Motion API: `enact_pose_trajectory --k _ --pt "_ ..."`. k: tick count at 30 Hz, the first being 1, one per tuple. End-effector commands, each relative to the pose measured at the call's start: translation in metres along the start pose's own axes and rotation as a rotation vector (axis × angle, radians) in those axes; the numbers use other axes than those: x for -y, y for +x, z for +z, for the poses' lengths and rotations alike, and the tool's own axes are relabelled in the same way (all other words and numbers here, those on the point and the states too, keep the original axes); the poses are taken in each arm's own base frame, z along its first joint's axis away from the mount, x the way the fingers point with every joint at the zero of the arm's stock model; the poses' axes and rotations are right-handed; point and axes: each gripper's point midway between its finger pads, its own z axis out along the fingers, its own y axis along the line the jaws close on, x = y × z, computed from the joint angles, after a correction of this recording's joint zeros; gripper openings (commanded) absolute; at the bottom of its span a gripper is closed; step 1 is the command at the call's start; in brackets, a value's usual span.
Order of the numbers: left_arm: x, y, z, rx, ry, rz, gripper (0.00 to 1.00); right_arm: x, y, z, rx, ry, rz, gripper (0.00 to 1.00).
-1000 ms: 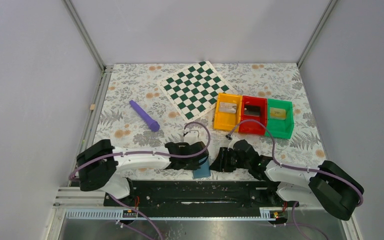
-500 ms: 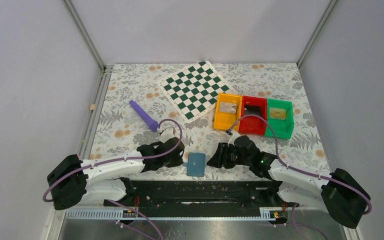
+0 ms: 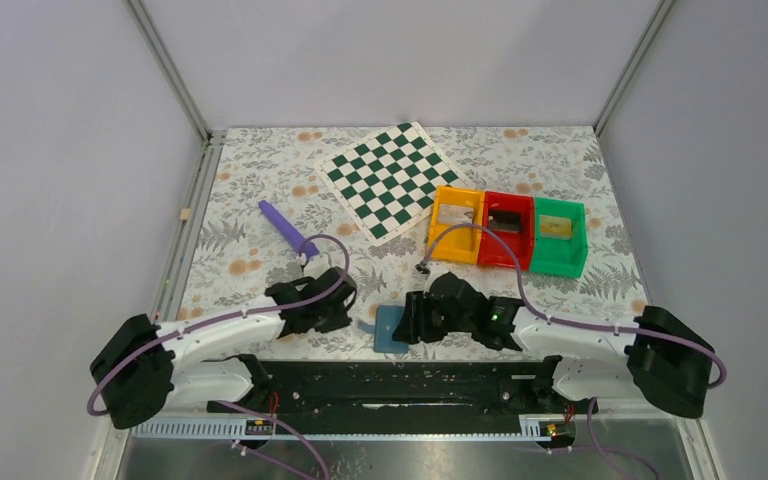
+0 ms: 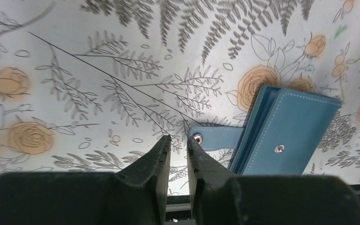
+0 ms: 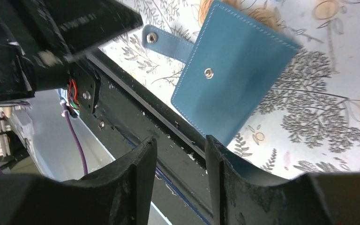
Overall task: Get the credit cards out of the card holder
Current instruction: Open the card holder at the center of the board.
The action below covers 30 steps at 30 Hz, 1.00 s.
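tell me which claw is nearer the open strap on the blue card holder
Left. The left claw sits with its tips just beside the strap; the right claw is by the opposite edge of the card holder.

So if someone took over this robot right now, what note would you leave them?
Left fingers: slightly apart, empty, tips next to the wallet's strap.
Right fingers: open, empty, close beside the wallet.
Flat blue folding wallet: folded shut on the flowered table, near its front edge, snap strap undone.
Credit cards: none visible at the wallet. A small yellowish flat piece in the green bin may be one.
Done: strap unsnapped.
Left: open the wallet, pull the cards out.
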Motion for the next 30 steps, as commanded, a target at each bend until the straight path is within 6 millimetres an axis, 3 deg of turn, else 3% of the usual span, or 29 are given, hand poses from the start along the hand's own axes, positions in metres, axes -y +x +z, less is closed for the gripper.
enact_pose_trajectory --k 1,4,7,13,17,20,23,26,30 --pt "0.016 -0.019 -0.021 0.027 0.141 -0.046 0.21 -0.016 -0.003 0.013 0.007 0.030 -0.013 0.49" --pt "0.051 -0.020 -0.044 0.023 0.383 -0.056 0.25 -0.018 -0.003 0.022 -0.001 0.036 -0.024 0.44" --pt "0.074 -0.015 -0.055 -0.012 0.530 -0.049 0.30 -0.013 0.001 0.030 -0.014 0.051 -0.020 0.42" --pt "0.087 0.004 -0.042 -0.116 0.555 0.038 0.27 -0.004 0.006 0.048 -0.036 0.073 -0.028 0.41" --pt "0.121 0.013 -0.059 -0.163 0.715 0.111 0.27 0.002 0.005 0.048 -0.021 0.097 -0.031 0.36" --pt "0.136 0.017 -0.068 -0.157 0.741 0.154 0.27 0.006 0.004 0.046 -0.009 0.107 -0.037 0.34" --pt "0.129 0.014 -0.052 -0.140 0.654 0.134 0.25 0.007 0.004 0.046 -0.011 0.114 -0.040 0.33" --pt "0.107 0.008 -0.031 -0.101 0.502 0.112 0.22 0.009 0.006 0.047 -0.016 0.123 -0.039 0.33" --pt "0.081 -0.004 -0.019 -0.024 0.360 0.106 0.21 0.013 0.006 0.044 -0.016 0.141 -0.053 0.33"
